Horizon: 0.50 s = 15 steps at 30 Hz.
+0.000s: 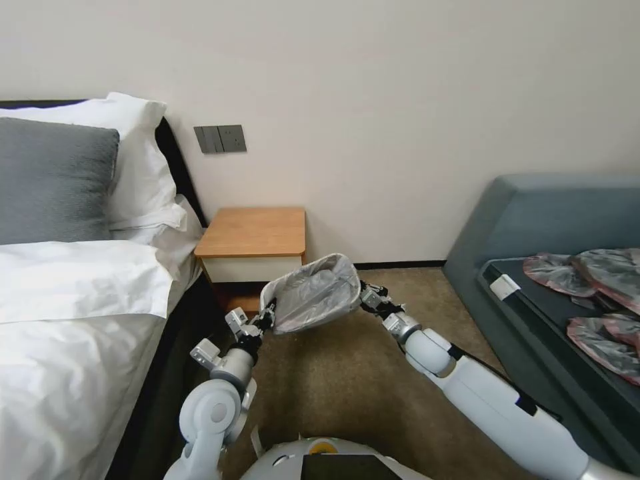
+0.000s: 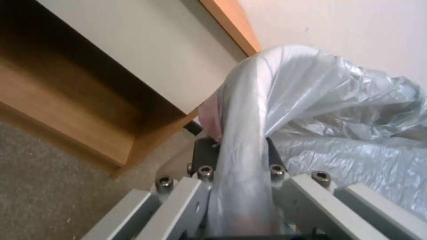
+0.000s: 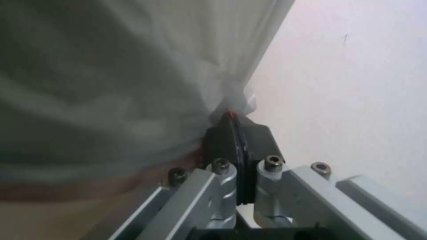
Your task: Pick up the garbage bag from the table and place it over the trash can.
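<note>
One wooden table [image 1: 253, 231] stands at twelve o'clock against the wall. In front of it, one grey garbage bag [image 1: 313, 293] lines a trash can held between two grippers. The left gripper [image 1: 268, 315], at nine o'clock of the bag, pinches its rim; the right gripper [image 1: 363, 293], at three o'clock, is closed tight on the opposite edge.

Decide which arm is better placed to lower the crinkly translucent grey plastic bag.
Neither alone: left gripper and right gripper are each shut on opposite edges of the bag, so both should probably move together.

Grey garbage bag [image 1: 313, 293], orange-brown table [image 1: 253, 232], grey-blue sofa [image 1: 533, 213].
</note>
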Available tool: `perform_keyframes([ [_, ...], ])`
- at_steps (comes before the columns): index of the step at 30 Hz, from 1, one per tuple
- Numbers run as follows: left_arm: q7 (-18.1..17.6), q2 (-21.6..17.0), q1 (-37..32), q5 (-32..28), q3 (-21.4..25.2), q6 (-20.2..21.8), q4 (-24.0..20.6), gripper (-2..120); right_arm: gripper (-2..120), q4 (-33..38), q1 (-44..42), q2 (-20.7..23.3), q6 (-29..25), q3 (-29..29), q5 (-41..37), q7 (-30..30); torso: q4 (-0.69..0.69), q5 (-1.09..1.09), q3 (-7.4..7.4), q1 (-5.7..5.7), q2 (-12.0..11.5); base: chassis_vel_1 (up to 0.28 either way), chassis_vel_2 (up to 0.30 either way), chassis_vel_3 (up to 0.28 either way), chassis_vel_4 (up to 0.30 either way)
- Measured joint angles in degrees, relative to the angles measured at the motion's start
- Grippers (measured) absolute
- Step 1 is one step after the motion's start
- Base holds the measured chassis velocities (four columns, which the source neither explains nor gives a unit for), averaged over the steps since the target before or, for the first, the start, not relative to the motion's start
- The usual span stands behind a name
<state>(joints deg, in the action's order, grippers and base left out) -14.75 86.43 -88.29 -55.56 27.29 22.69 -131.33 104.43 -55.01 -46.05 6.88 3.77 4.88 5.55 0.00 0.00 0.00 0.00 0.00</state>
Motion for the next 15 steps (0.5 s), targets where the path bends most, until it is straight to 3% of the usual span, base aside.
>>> perform_keyframes([
  [12, 0.0, 0.4, 0.0, 2.1, 0.0, 0.1, 0.5, 3, 0, -1.9, -0.4, -0.9, -1.1, -0.6, 2.6, 0.7, 0.00, 0.00, 0.00, 0.00, 0.0, 0.000, 0.000, 0.000, 0.000],
  [15, 0.0, -0.3, 0.1, 5.7, 1.1, 0.1, 2.1, 3, 12, 1.1, -1.8, -0.2, -0.5, -1.6, 2.6, 1.0, 0.00, -0.01, 0.00, 0.00, 0.0, 0.000, 0.000, 0.000, 0.000],
])
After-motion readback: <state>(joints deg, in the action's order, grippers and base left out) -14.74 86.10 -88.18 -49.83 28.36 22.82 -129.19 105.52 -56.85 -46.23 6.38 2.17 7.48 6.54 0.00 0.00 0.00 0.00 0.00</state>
